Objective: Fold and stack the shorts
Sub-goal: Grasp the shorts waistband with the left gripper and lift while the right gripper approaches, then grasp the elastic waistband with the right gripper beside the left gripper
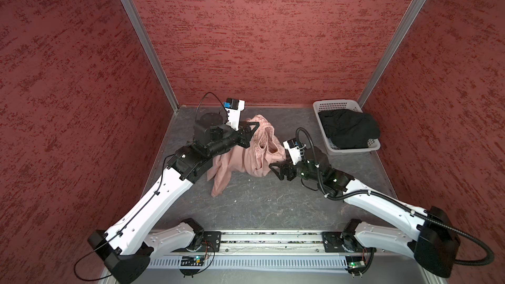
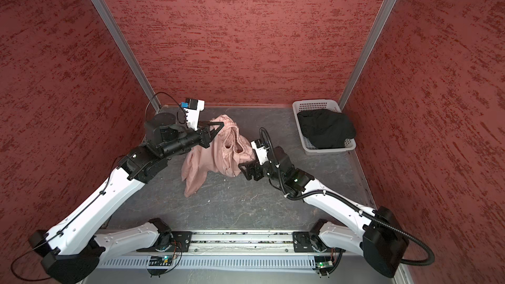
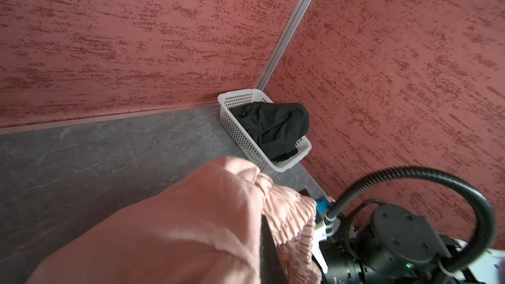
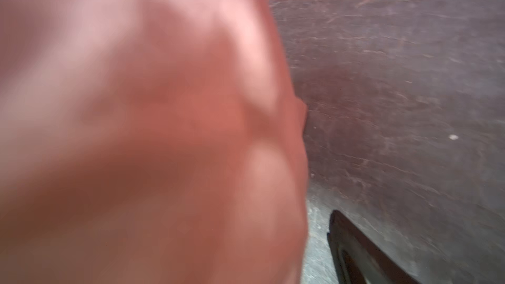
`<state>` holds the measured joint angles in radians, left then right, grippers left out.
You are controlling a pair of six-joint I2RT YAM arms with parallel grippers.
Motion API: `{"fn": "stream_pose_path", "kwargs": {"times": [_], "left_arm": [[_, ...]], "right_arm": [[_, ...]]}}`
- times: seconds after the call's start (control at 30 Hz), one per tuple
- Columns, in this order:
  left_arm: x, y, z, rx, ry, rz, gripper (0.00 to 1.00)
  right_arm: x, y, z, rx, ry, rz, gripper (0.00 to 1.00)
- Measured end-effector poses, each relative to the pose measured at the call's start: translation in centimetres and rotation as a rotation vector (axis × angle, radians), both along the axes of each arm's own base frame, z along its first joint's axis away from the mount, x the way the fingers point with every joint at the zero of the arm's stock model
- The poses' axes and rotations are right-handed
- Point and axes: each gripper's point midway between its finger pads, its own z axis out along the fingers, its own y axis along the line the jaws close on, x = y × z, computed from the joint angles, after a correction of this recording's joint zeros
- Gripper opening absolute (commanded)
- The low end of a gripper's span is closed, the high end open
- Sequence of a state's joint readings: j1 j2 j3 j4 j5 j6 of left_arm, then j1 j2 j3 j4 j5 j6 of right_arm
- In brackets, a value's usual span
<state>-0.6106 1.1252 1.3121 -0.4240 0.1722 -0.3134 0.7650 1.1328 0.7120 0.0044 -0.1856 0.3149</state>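
The pink shorts [image 1: 246, 157] [image 2: 216, 157] are bunched up at mid-table, with the gathered waistband raised toward the back. My left gripper [image 1: 255, 127] [image 2: 220, 125] is shut on that waistband; in the left wrist view one dark finger [image 3: 269, 252] presses into the pink cloth [image 3: 191, 228]. My right gripper [image 1: 273, 170] [image 2: 241, 169] stands open at the heap's near right edge. Its wrist view shows one finger [image 4: 355, 255] beside blurred pink fabric [image 4: 136, 132], which hides the other finger. The black shorts [image 1: 347, 129] [image 2: 325, 129] [image 3: 273, 127] lie crumpled in the basket.
The white perforated basket [image 1: 336, 102] [image 2: 314, 102] [image 3: 237, 95] sits in the back right corner against the red walls [image 1: 246, 36]. Grey tabletop [image 1: 259, 203] stretches in front of the heap to the arms' base rail [image 1: 267, 239].
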Motion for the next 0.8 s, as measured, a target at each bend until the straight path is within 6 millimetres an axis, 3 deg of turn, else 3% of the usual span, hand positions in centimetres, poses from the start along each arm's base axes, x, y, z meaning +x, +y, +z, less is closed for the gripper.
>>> {"fn": "stream_pose_path", "kwargs": {"times": [0.3,0.47,0.6,0.8], "left_arm": [[2.0,1.0,-4.2,0.128,0.096,0.061,0.0],[1.5,1.7,-6.7,0.148,0.145,0.055,0.0],[1.1,1.9,-7.4,0.161,0.167,0.053,0.0],[1.2,2.5,-7.4,0.163,0.17,0.064,0.0]], "right_arm": [[-0.9,-1.1,2.0,0.052,-0.116,-0.007,0.89],[0.8,-1.6,1.9,-0.014,-0.178,-0.07,0.89],[2.0,-1.5,1.6,-0.086,-0.205,-0.089,0.88],[2.8,0.0,3.7,-0.157,-0.306,-0.06,0.92]]}}
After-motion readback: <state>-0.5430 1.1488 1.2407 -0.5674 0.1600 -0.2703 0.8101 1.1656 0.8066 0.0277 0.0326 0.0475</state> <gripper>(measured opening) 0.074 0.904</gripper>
